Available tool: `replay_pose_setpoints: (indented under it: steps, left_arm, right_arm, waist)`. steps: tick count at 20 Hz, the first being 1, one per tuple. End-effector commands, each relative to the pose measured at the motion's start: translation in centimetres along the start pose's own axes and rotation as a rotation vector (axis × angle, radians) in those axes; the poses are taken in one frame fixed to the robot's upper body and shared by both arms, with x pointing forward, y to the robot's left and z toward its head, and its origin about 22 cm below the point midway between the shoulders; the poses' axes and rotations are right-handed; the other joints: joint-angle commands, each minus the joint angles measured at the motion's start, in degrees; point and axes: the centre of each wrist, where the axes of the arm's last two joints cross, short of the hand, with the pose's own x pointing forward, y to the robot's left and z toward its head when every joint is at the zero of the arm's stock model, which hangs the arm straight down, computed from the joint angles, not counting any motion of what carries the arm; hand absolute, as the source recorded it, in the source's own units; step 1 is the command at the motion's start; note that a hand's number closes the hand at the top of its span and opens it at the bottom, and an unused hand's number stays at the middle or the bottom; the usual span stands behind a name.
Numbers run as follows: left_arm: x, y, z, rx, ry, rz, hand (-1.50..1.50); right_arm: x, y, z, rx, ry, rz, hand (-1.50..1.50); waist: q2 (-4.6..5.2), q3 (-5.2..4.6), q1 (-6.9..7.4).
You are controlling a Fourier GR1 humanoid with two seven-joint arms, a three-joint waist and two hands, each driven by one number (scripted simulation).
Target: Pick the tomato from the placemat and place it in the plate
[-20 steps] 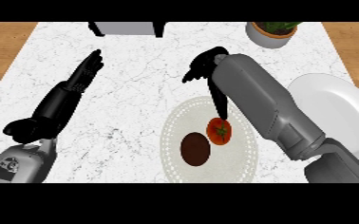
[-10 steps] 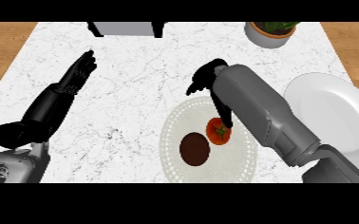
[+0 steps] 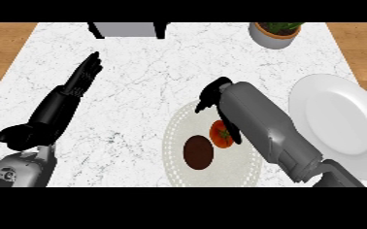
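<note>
1. left hand (image 3: 80, 80) rests open at the table's (image 3: 143, 77) left, fingers straight, holding nothing.
2. tomato (image 3: 223, 134) still lies on the placemat (image 3: 175, 174), ungrasped.
3. right hand (image 3: 213, 96) has drawn nearer the tomato; fingers' state unclear.
4. plate (image 3: 337, 114) waits right.

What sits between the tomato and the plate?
In the head view, the right forearm crosses between the tomato and the plate; no other object shows there.

On the bench (image 3: 143, 77), the tomato (image 3: 221, 133) lies on the placemat (image 3: 175, 126), right of a disc (image 3: 198, 152); the plate (image 3: 333, 114) lies further right, a pot (image 3: 275, 33) behind
</note>
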Motion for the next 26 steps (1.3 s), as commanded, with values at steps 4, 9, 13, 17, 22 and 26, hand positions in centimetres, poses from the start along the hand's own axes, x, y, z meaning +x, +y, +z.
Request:
replay_pose_setpoints:
  steps: [4,9,13,17,22,26]
  left_arm:
    - [-0.4,0.0,0.0,0.007,0.009,0.008,0.0]
    - [-0.4,0.5,-0.4,0.0,0.006,-0.015,0.0]
    - [-0.7,-0.5,-0.1,0.002,0.004,0.008,0.0]
    - [0.8,0.2,0.4,0.015,-0.039,-0.02,0.0]
    - [-0.1,-0.9,-0.3,-0.016,-0.001,0.013,0.0]
    - [-0.5,1.4,1.3,0.051,0.036,-0.003,0.0]
  right_arm:
    - [-1.2,2.2,-1.1,0.091,0.012,0.05,-1.5]
    - [0.3,3.1,-3.0,0.114,0.016,0.065,-1.5]
    - [1.0,3.6,-3.5,0.075,0.04,0.09,-1.5]
    - [-0.7,5.6,-3.2,0.065,-0.111,0.154,1.5]
    - [-0.8,5.2,-3.4,-0.002,-0.108,0.188,1.5]
    - [-0.2,11.3,-4.9,-0.275,-0.07,0.177,1.5]
  waist:
    - [-0.1,0.0,-0.41]
    - [-0.02,0.0,-0.22]
    - [-0.04,-0.01,-0.15]
    - [0.06,0.05,0.48]
    - [0.3,0.04,0.66]
    - [-1.19,0.06,-3.21]
